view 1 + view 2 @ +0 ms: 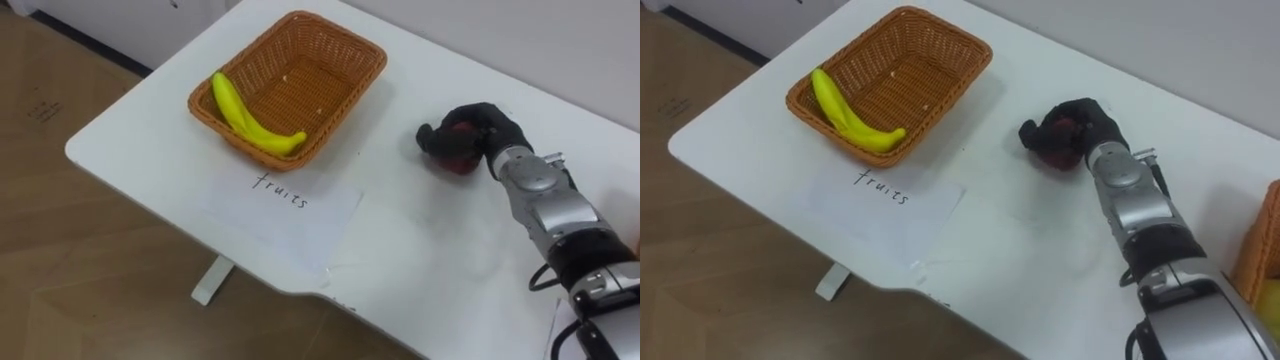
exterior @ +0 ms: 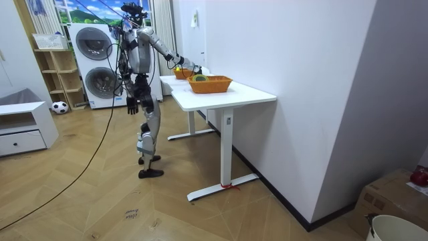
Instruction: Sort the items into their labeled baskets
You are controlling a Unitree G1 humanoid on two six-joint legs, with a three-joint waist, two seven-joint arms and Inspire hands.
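At 6 o'clock from the wicker basket (image 1: 300,75), a paper sheet (image 1: 285,205) carries the handwritten word "fruits". A banana (image 1: 245,120) lies along the basket's 8 o'clock side. At 4 o'clock from the basket, low over the white table (image 1: 400,240), the right hand (image 1: 485,125) reaches forward with its fingers curled round a dark red fruit (image 1: 455,160). The left hand (image 2: 132,105) hangs beside the thigh.

Basket (image 1: 310,60): banana (image 1: 250,120) hugs its near-left wall, rest inside free. Right of basket, table (image 1: 400,225) bare up to right hand (image 1: 487,125) clasping red fruit (image 1: 459,163).
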